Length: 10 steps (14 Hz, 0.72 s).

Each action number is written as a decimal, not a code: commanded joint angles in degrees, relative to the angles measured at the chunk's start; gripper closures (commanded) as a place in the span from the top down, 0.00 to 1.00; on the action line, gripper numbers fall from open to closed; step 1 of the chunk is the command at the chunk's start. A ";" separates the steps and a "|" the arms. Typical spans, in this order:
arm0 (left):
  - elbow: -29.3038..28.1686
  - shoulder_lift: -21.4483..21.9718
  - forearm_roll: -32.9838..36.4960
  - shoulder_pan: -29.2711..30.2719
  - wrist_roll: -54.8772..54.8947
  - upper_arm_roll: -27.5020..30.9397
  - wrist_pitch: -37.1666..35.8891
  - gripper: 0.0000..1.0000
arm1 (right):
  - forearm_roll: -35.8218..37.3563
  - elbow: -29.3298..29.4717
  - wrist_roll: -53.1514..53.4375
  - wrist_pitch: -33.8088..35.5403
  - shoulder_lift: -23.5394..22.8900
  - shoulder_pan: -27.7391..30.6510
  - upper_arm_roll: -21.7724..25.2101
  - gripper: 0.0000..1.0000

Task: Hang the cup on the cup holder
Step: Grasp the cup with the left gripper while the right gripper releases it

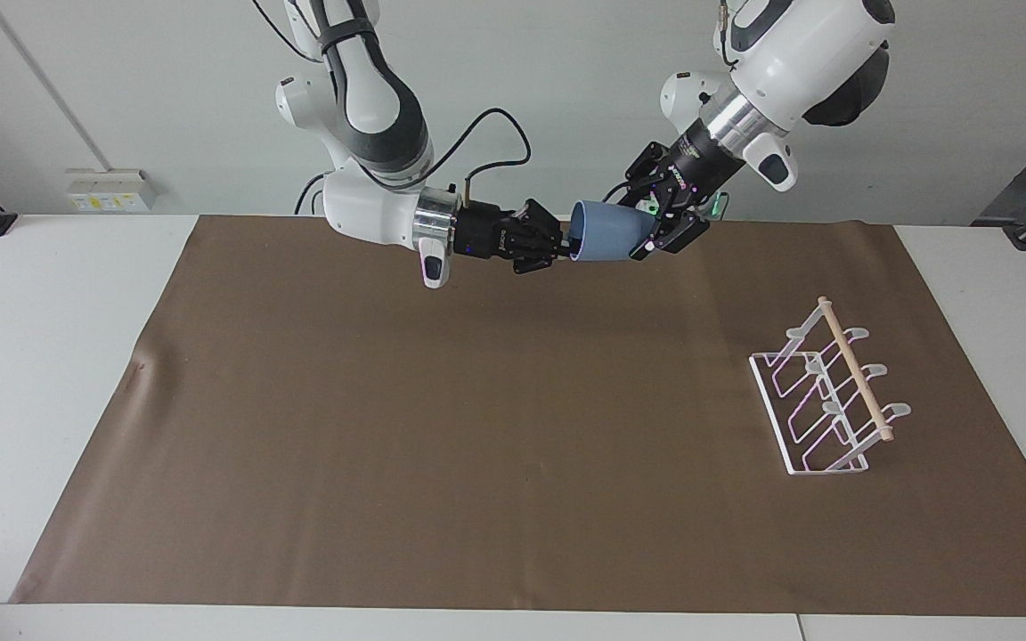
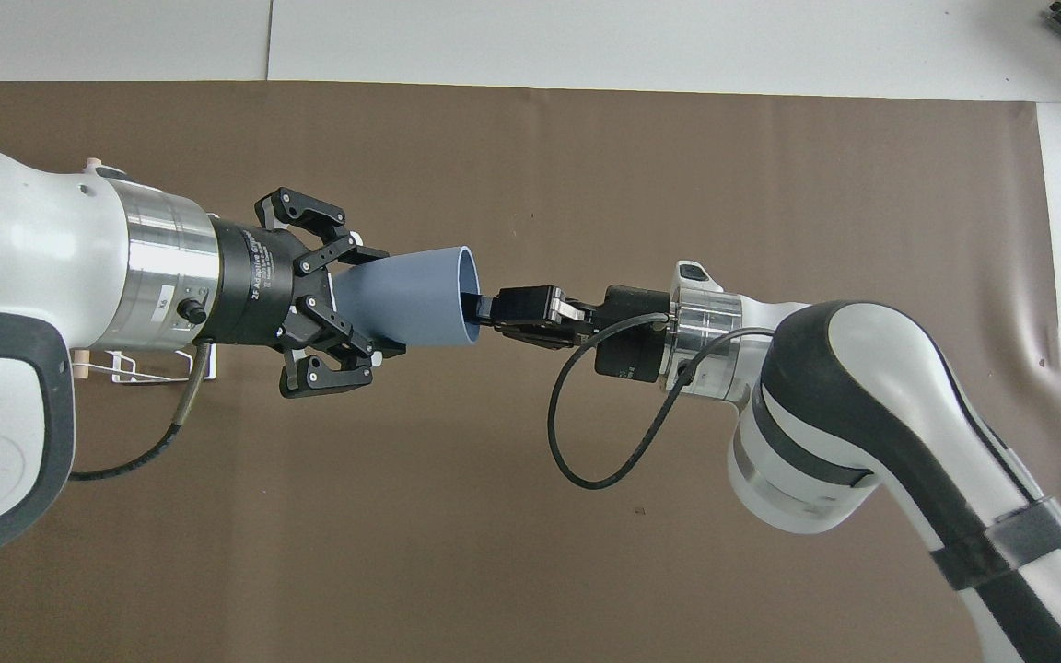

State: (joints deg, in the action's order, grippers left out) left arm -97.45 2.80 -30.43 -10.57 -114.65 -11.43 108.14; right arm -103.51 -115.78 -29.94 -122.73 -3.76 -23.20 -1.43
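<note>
The light-blue tapered cup point(image 2: 415, 296), lying sideways in the air over the brown mat point(image 1: 477, 427), has its rim pinched by the right gripper point(image 2: 480, 311) and its narrow base clamped by the left gripper point(image 2: 374, 299), while the white wire cup holder point(image 1: 829, 401) stands unloaded toward the left arm's end.

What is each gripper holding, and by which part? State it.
The cup is held at both ends: the left gripper is shut on its tapered base, the right gripper is shut on its rim.

The cup point(image 1: 606, 241) in my fingers looks matt, smooth plastic. The mat point(image 1: 477, 427) under it looks like matt brown paper. The rack point(image 1: 820, 409) is white wire with a wooden rod.
</note>
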 commanded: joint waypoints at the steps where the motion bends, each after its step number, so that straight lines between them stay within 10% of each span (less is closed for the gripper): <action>1: -2.13 1.59 -0.34 -0.50 -1.28 0.71 2.61 0.00 | -1.34 -0.85 -1.79 -0.85 0.86 0.17 -0.24 0.00; 6: -2.22 1.59 -0.16 -0.50 -0.49 0.71 2.61 0.00 | -1.52 -0.76 -1.27 -2.43 0.86 0.00 -0.24 0.01; 10: -2.22 1.59 -0.16 0.03 -0.05 0.71 2.69 0.00 | -1.52 -0.76 -0.47 -2.61 0.86 -0.09 -0.24 0.41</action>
State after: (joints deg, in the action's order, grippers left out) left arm -97.86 2.82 -30.42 -10.58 -114.46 -11.16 109.29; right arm -103.52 -115.73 -29.93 -124.12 -3.74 -23.20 -1.46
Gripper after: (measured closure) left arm 0.233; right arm 0.846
